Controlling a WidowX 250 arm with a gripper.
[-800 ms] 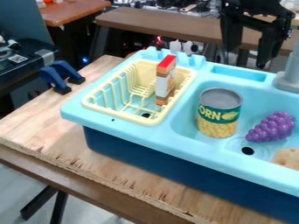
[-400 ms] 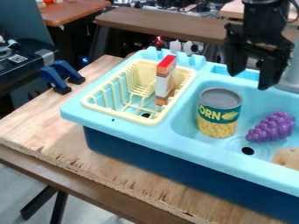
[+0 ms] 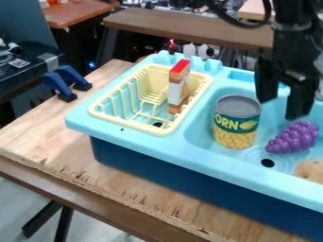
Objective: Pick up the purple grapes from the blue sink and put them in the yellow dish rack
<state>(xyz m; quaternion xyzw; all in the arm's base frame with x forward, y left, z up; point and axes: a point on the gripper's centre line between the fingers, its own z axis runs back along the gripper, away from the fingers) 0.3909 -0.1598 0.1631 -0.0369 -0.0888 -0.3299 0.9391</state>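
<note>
In the camera view, the gripper (image 3: 281, 108) hangs lower over the toy sink (image 3: 214, 164) than in the two earlier frames. It has come down from beyond the sink's far edge, past the far rim, and has also shifted a little right and nearer. Its two fingers stand well apart, with nothing held between them. A dark cable (image 3: 227, 18) now loops out to the left of the arm (image 3: 290, 38) at the top of the view.

The purple grapes (image 3: 293, 137) lie in the right part of the sink, near the gripper's fingertips, and have not moved. Their long axis runs from near left to far right: the narrow end points left and slightly near, the broad end right and far.

The corn can (image 3: 236, 123) stands upright to the left of the grapes, apart from them, its long axis vertical and its grey end up. It too is where it was. A dark drain hole (image 3: 267, 163) is just to the near side of the grapes, and a beige object (image 3: 310, 170) sits at the right edge. On the left, a small box (image 3: 178, 87) stands on end in the yellow rack (image 3: 126, 124), unchanged.
</note>
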